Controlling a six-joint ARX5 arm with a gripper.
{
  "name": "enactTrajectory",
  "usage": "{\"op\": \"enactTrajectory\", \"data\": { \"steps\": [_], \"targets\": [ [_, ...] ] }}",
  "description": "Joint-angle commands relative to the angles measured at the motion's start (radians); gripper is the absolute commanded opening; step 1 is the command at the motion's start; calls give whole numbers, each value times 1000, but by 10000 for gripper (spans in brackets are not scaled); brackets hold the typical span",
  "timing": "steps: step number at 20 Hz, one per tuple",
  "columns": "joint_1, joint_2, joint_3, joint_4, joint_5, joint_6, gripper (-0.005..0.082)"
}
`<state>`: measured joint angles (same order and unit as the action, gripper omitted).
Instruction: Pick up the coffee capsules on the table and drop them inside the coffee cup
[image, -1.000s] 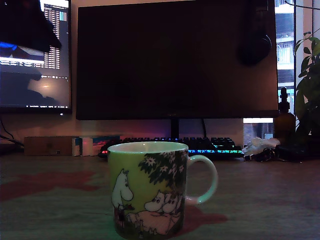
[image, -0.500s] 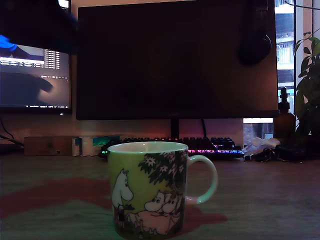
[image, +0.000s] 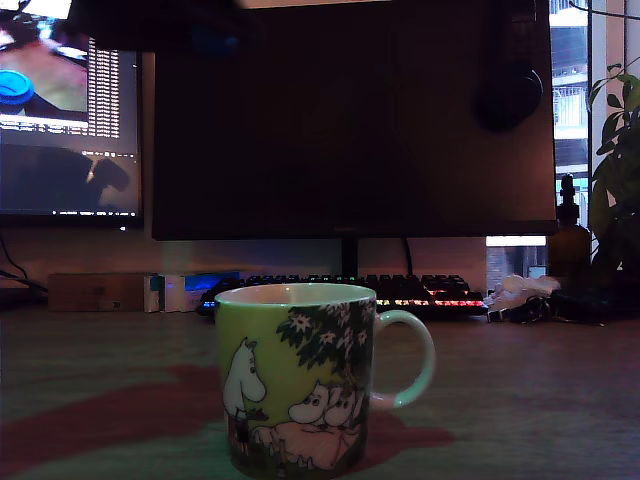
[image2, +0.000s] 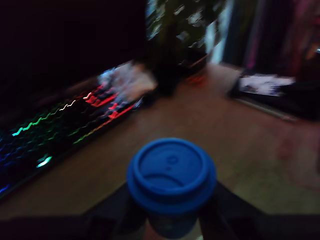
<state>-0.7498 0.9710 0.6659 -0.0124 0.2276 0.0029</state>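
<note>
The gripper (image2: 171, 220) holds the dark blue capsule (image2: 171, 175), its fingers pressed against the sides below the rim, well above the surface (image2: 240, 135). The wrist view is smeared with motion, and in the exterior view the arm's dark bulk (image: 160, 25) has slid along the top edge toward the middle compared with a second ago, so the capsule is apparently being carried toward the cup (image: 295, 378). The cup stands upright at the near edge of the surface, handle toward the exterior view's right, unmoved. The keyboard (image: 400, 292) lies behind it. The mint capsule is not visible. The drop itself is not yet done.
</note>
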Motion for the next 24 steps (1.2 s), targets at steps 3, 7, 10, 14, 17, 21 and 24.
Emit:
{"op": "enactTrajectory", "data": {
  "steps": [3, 7, 10, 14, 17, 21, 24],
  "targets": [
    [-51, 43, -40, 44, 0, -5, 107],
    [-103, 124, -40, 67, 0, -2, 107],
    [-130, 188, -40, 73, -1, 4, 107],
    [-138, 239, -48, 70, -1, 6, 107],
    [-141, 241, -90, 82, -1, 6, 107],
    [-142, 241, -155, 109, 0, 5, 107],
    [-154, 241, -155, 110, 0, 5, 108]
  ]
}}
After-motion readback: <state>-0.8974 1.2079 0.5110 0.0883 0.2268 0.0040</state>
